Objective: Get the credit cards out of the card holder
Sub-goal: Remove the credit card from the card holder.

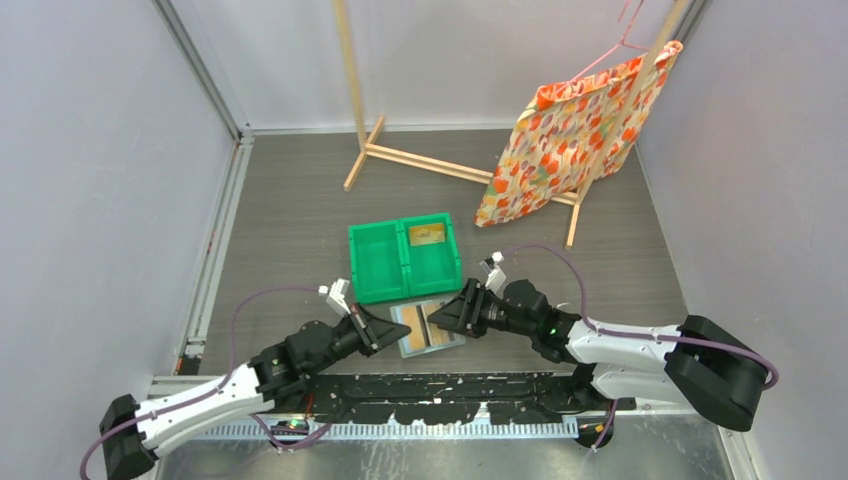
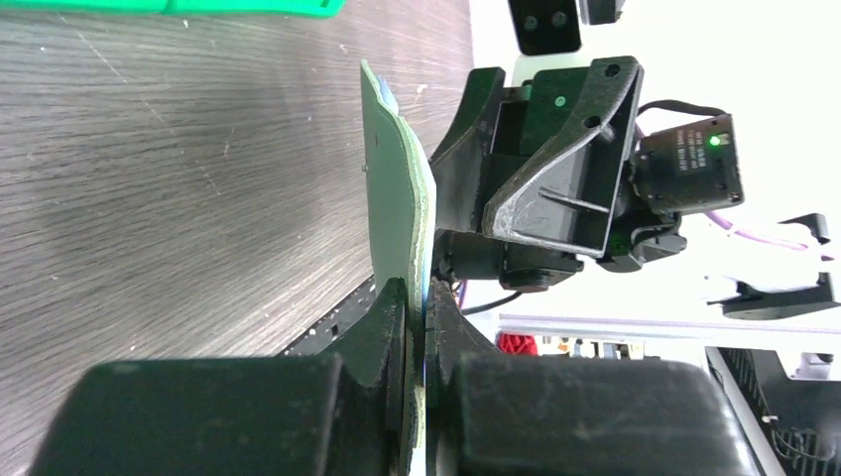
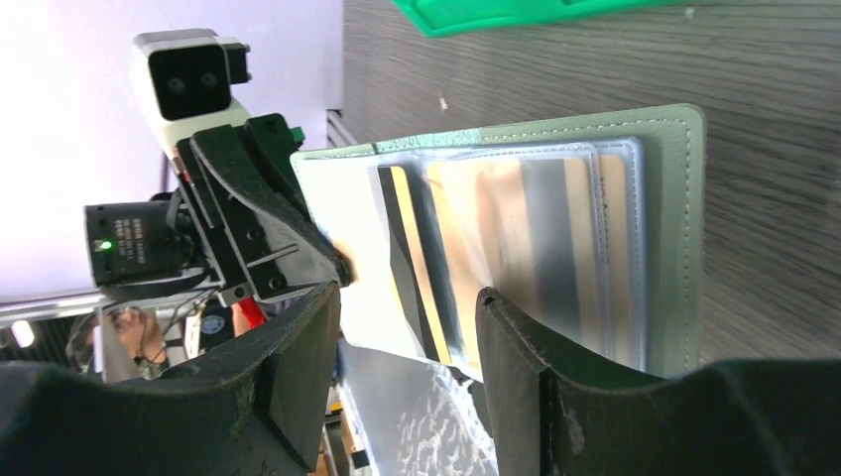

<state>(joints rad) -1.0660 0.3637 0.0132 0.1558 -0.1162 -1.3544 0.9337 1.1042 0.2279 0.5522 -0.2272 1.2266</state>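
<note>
The card holder (image 1: pixel 455 338) lies open just in front of the green bin, tan credit cards (image 1: pixel 436 328) showing in its slots. My left gripper (image 1: pixel 391 336) is shut on its left flap. In the left wrist view that grey-green flap (image 2: pixel 397 208) stands edge-on, pinched between the fingertips (image 2: pixel 421 319). My right gripper (image 1: pixel 461 314) hovers at the holder's right side, open. In the right wrist view its fingers (image 3: pixel 402 302) straddle the near end of a tan card with a dark stripe (image 3: pixel 405 253). More credit cards (image 3: pixel 506 228) sit under clear pockets in the card holder (image 3: pixel 684 238).
A green two-compartment bin (image 1: pixel 378 262) stands behind the holder, with one tan card (image 1: pixel 428 236) in its right compartment. A wooden rack (image 1: pixel 420 160) with an orange patterned bag (image 1: pixel 570 135) fills the back right. Grey walls close both sides.
</note>
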